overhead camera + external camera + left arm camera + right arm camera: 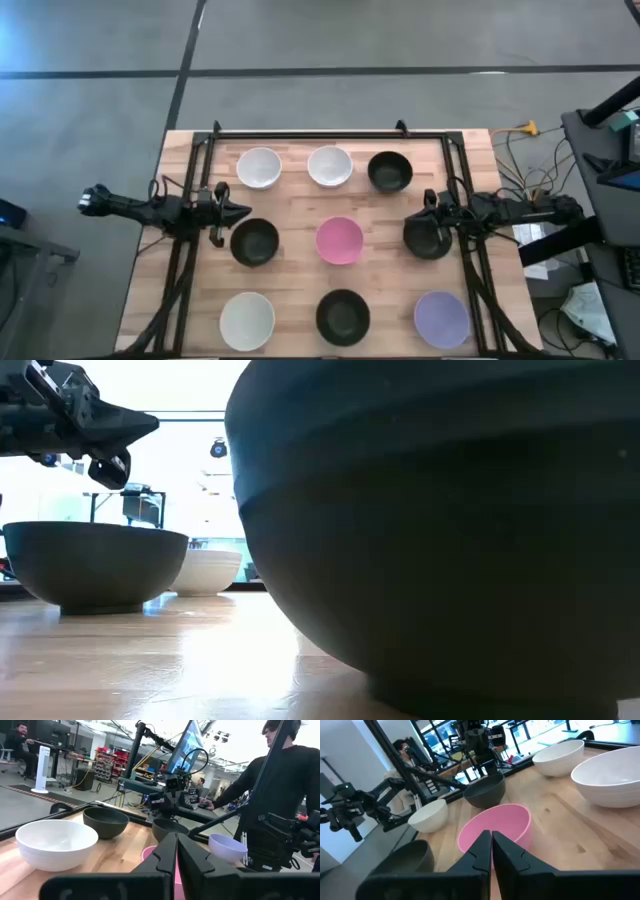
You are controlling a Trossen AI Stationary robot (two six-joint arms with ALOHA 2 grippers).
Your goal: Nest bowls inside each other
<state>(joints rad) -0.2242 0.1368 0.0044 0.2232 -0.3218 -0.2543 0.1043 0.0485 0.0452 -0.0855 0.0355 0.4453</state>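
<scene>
Bowls lie unnested in three rows. Left gripper (240,211) at nine o'clock, right gripper (428,205) at three, jaws closed, empty; they must open before grasping a rim.

Bowls: four black (390,171), three white (258,167), one pink (340,241), one lavender (441,318).

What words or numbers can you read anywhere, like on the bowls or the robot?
None can be read.
Bowls, such as the pink bowl: plain, no writing.
Table: bare wood, no label.
Arms: dark, no readable marking in any view.
Screen in the room behind: glowing, but anything on it is too blurred to read.
Red shelves in the room: too small to tell if they carry labels.
</scene>
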